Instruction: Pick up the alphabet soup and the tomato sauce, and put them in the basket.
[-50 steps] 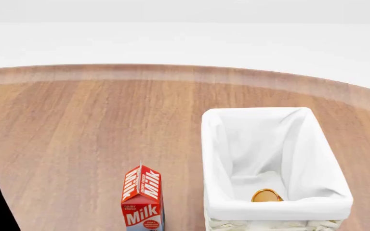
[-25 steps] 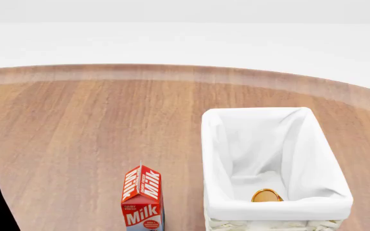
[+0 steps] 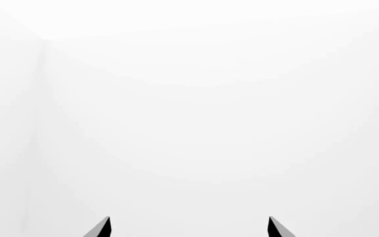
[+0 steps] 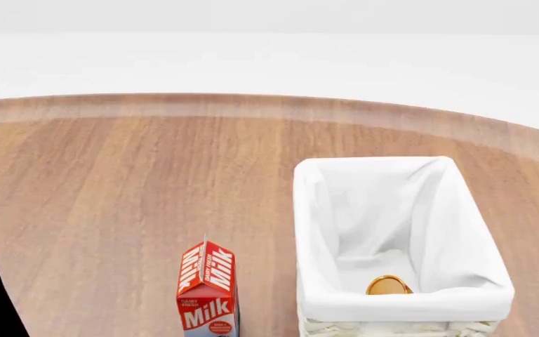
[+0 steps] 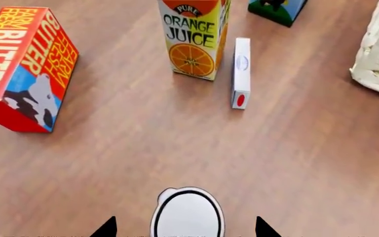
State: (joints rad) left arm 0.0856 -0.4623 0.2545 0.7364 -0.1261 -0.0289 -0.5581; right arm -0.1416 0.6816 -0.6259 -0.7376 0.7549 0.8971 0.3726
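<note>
Right wrist view showed the right gripper (image 5: 185,231) hanging over a can's pale lid (image 5: 187,214), its 2 dark fingertips apart, 1 on either side and not touching it. Only the lid showed, so whether this can was the tomato sauce could not be told. From that can, the butter box (image 5: 19,68), the orange juice carton (image 5: 195,37) and a small white box (image 5: 241,72) stood well apart across the table (image 5: 136,148).

Judged from here, a descent off-centre could tip the can or push it away, since 1 finger would meet the lid's edge first. A weak closure could let the smooth can slip on lifting.

Head view showed the basket (image 4: 396,309) just beside the milk carton (image 4: 208,293). Inside the basket, against its near wall, a golden disc was visible, probably the base of the alphabet soup (image 4: 389,286) lying there; nothing else showed inside.

Left wrist view showed the left gripper (image 3: 189,231) with tips apart against blank white, holding nothing.
</note>
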